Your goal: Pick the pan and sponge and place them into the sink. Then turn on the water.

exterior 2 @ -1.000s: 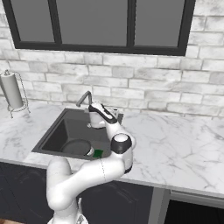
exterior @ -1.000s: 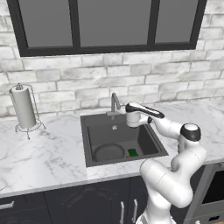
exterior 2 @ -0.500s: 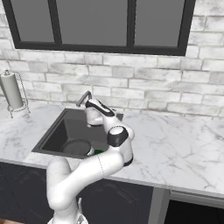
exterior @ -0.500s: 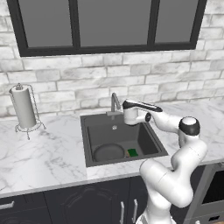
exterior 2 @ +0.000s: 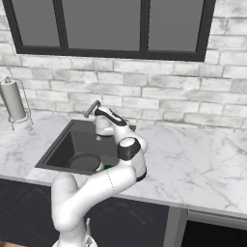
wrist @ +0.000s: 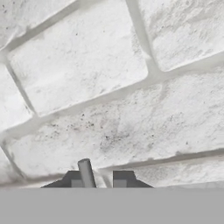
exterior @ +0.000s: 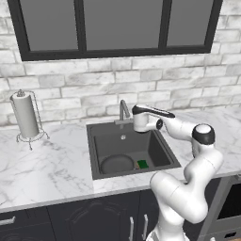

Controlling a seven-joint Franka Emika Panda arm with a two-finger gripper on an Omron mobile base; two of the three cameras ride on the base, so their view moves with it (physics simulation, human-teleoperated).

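Note:
The dark pan lies flat in the front left of the charcoal sink. The small green sponge rests on the basin floor just right of the pan. The grey gooseneck faucet rises behind the basin, and no water runs from it. My gripper is partly open and held level over the back of the basin, right beside the faucet and facing the brick wall. In the hand view a thin grey lever stands against one fingertip.
A paper towel holder stands on the marble counter far left of the sink. The brick wall and a dark window frame rise close behind the faucet. An oven front sits low on the right.
My hand has edged left, closer to the faucet, while the elbow has swung up and outward. The jaws still stand apart. Pan and sponge have not moved.

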